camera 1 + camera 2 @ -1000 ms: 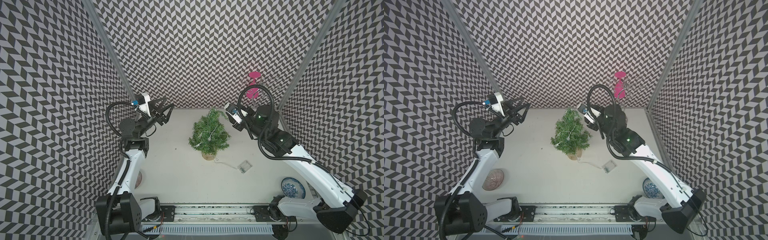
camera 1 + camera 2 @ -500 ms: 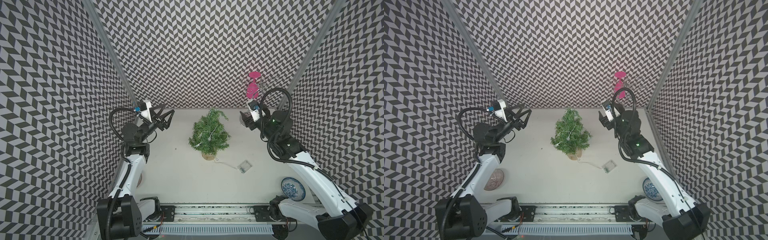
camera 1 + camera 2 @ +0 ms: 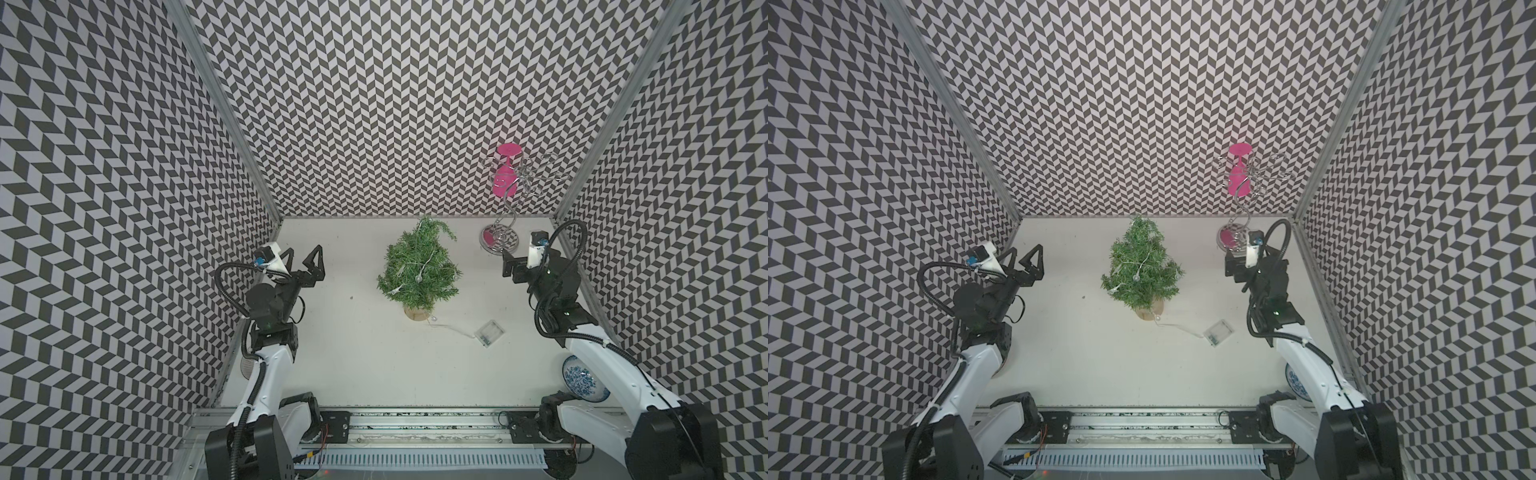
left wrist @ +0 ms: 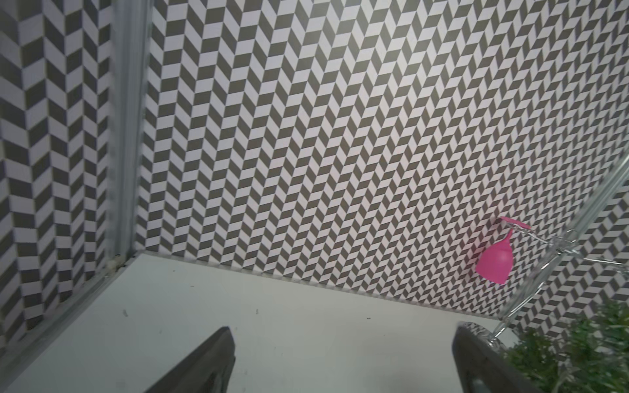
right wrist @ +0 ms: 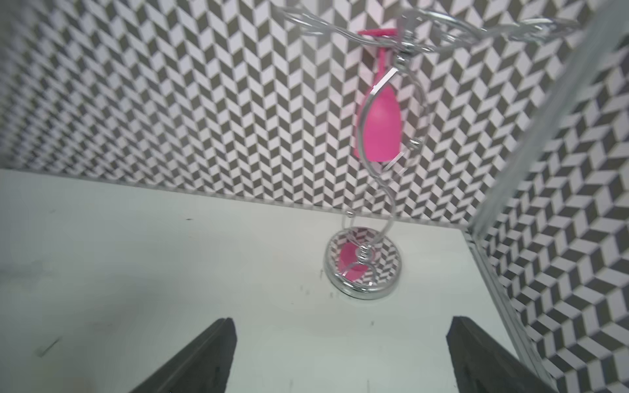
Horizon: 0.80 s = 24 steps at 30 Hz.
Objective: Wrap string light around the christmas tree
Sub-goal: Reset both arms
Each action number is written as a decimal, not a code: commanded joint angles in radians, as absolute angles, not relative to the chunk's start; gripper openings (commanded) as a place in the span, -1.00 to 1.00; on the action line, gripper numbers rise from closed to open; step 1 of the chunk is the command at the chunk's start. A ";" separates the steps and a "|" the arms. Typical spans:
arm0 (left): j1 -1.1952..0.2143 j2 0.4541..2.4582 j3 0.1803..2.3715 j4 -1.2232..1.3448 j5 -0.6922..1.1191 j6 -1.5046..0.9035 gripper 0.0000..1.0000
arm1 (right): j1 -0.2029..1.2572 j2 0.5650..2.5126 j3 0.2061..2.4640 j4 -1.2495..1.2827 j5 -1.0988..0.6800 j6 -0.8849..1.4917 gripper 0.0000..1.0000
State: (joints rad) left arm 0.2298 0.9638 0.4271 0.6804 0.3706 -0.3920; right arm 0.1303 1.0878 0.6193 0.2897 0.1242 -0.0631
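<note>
Tree (image 3: 417,270) mid-table (image 3: 353,353), light (image 3: 420,276) strung through branches, battery box (image 3: 489,332) lying near base; left gripper (image 3: 304,249) and right gripper (image 5: 340,326) jaws apart, empty, well apart from tree.

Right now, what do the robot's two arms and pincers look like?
The left arm and right arm share white shells, black joints and looping black ribbed cables. The left gripper and right gripper have dark triangular fingers, with a white camera behind each.

white arms (image 3: 271,374), black joints (image 3: 266,297) and pincers (image 3: 304,250), looped cables (image 3: 217,279).
</note>
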 commanded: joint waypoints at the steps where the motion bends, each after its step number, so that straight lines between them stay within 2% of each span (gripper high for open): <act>1: 0.233 0.937 0.340 0.764 0.219 -0.279 0.98 | 0.120 1.103 0.544 0.502 0.242 0.023 0.99; 9: 0.209 1.027 0.265 0.876 0.177 -0.359 0.98 | 0.120 1.161 0.376 0.707 0.373 0.060 0.98; 12: 0.126 1.050 0.208 0.977 0.069 -0.280 0.99 | 0.120 1.198 0.323 0.815 0.405 0.065 0.99; 16: 0.018 1.073 0.174 0.965 -0.053 -0.108 0.99 | 0.120 1.247 0.252 0.977 0.396 0.057 0.99; 24: 0.003 1.211 0.019 1.314 -0.114 -0.064 0.98 | 0.119 1.328 0.073 1.366 0.347 0.015 0.99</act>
